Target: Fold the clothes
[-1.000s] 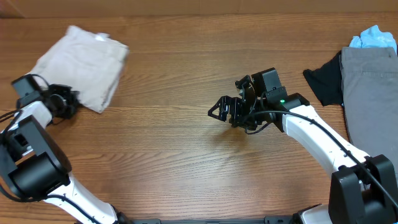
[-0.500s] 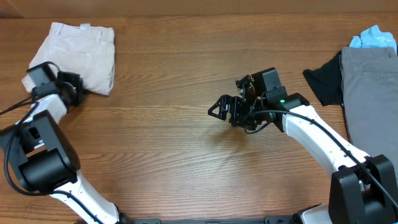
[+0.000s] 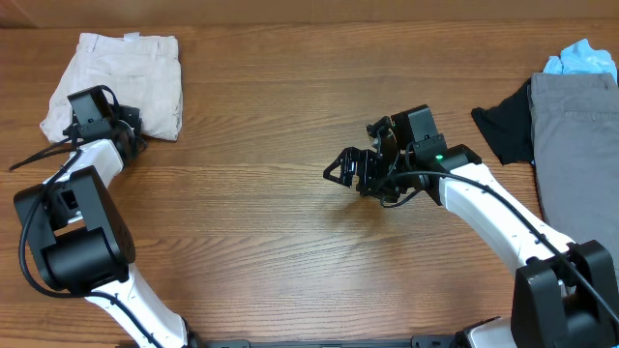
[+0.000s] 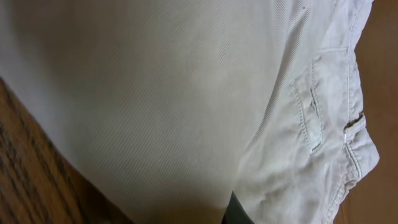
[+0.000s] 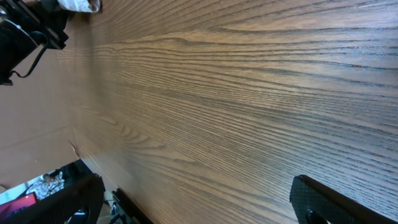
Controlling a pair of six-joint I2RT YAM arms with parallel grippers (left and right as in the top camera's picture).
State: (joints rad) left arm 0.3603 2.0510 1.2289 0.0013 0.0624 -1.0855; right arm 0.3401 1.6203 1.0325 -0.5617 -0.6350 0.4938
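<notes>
The cream-beige trousers (image 3: 126,82) lie folded in a compact rectangle at the table's far left. My left gripper (image 3: 129,133) sits at their near edge and is shut on the cloth. In the left wrist view the trousers (image 4: 186,93) fill the frame, with a stitched pocket and belt loop at right, and only one dark fingertip (image 4: 235,213) shows under the fabric. My right gripper (image 3: 340,172) is open and empty over bare wood at mid-table. Its two fingers stand wide apart in the right wrist view (image 5: 199,205).
Grey trousers (image 3: 577,145) lie along the right edge, with a black garment (image 3: 503,126) beside them and a light blue cloth (image 3: 580,58) above. The wooden table (image 3: 290,242) is bare between the arms.
My left gripper has moved toward the far edge with the trousers' edge. The trousers have turned and shifted toward the far edge, now lying square. The right arm has not moved.
</notes>
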